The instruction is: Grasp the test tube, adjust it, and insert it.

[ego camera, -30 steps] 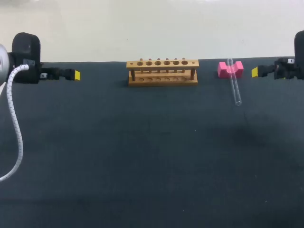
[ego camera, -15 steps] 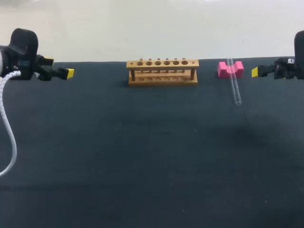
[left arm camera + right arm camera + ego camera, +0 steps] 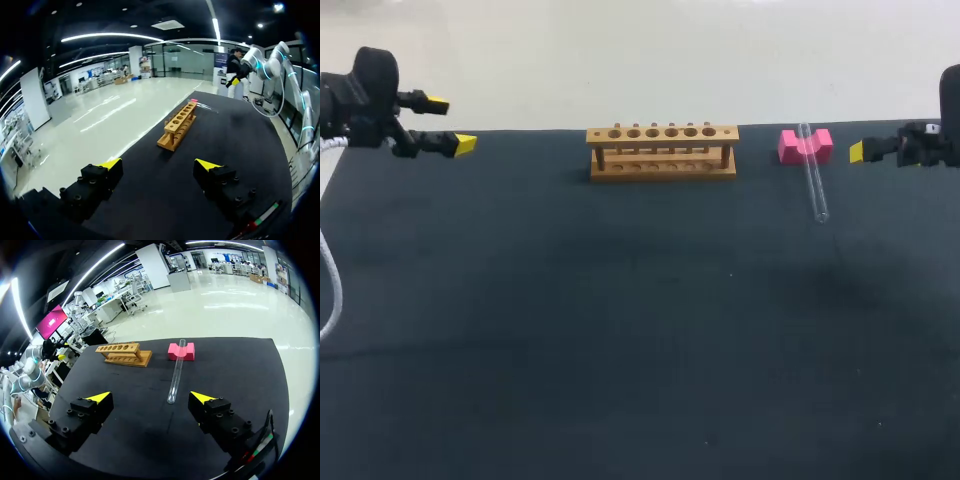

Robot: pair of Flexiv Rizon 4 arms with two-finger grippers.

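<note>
Test tube (image 3: 176, 375): one end on pink block (image 3: 181, 351), just ahead of right pincer (image 3: 150, 396), untouched.
Right pincer: fingers wide.
Left pincer (image 3: 159, 164): wide, well apart.

table (image 3: 620, 350): black matte top | far edge: straight | light: even, faint sheen

Dark tabletop (image 3: 620, 330), matte, w/ a few pale specks. Pink block (image 3: 790, 148), notch on top, sits nr far edge, right of centre.
</note>
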